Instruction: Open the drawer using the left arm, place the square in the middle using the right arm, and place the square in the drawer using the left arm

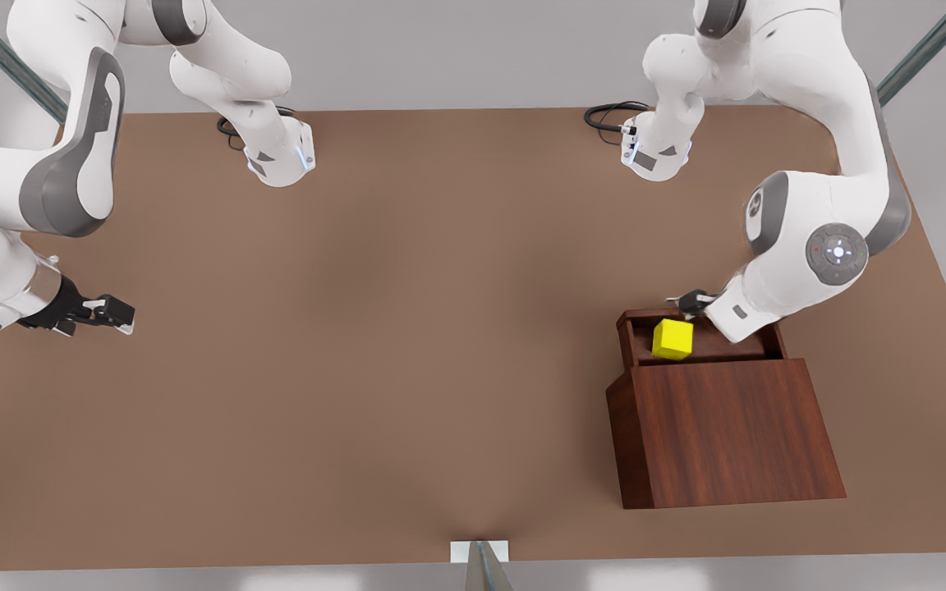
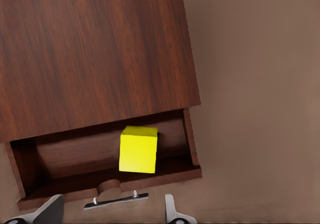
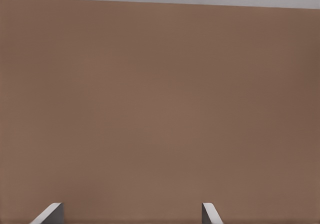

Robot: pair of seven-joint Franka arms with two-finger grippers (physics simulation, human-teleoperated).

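The drawer [image 1: 626, 332] stands pulled out of the dark wood cabinet [image 1: 727, 427] at the front view's right. The yellow square [image 1: 672, 339] rests inside it, leaning on the drawer's inner wall [image 2: 75, 156]; the left wrist view shows the square [image 2: 138, 149] behind the silver handle [image 2: 116, 199]. My left gripper [image 1: 691, 302] hovers open just outside the drawer front, its fingertips [image 2: 169, 206] spread to either side of the handle. My right gripper [image 1: 116, 316] waits open and holding nothing over bare table at the front view's left, fingertips [image 3: 209, 211] apart.
The cabinet [image 2: 90, 49] with its slanted top takes up the near right part of the brown table [image 1: 407, 328]. Both arm bases [image 1: 280, 156] stand at the far edge. A small white bracket [image 1: 479, 552] sits at the near edge.
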